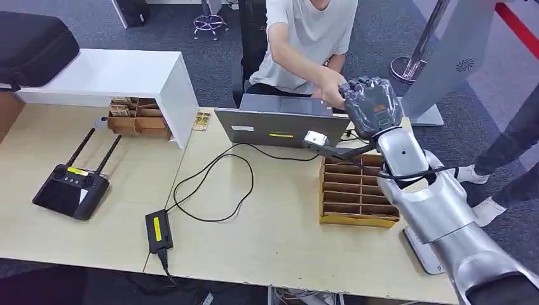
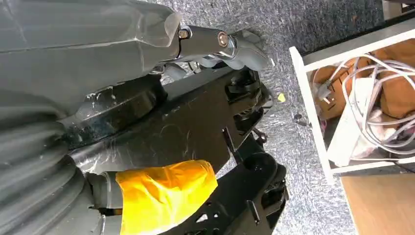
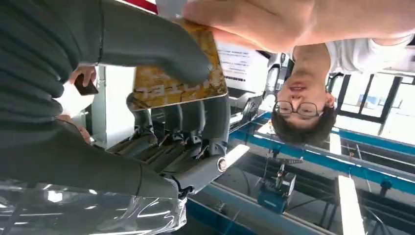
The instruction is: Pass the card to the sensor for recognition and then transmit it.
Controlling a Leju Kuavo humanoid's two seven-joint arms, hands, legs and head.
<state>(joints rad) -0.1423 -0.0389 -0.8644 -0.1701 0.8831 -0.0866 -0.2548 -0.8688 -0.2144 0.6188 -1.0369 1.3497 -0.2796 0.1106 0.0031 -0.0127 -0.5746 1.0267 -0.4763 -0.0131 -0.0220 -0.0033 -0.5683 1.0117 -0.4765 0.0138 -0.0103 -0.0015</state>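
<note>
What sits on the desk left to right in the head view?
Black controller → power brick → laptop → wooden divider tray, with the right hand above it, holding the card toward a person's hand.

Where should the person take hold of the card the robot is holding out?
By the card's free edge, the end sticking out past the right hand's thumb and fingers, coming from the person's own side. The person's hand is already there.

1. Head view: bright, even indoor light; soft shadows on the worktop.
2. Left wrist view: sharp, slight glare on plastic.
3. Right wrist view: backlit by bright windows, washed-out highlights.
</note>
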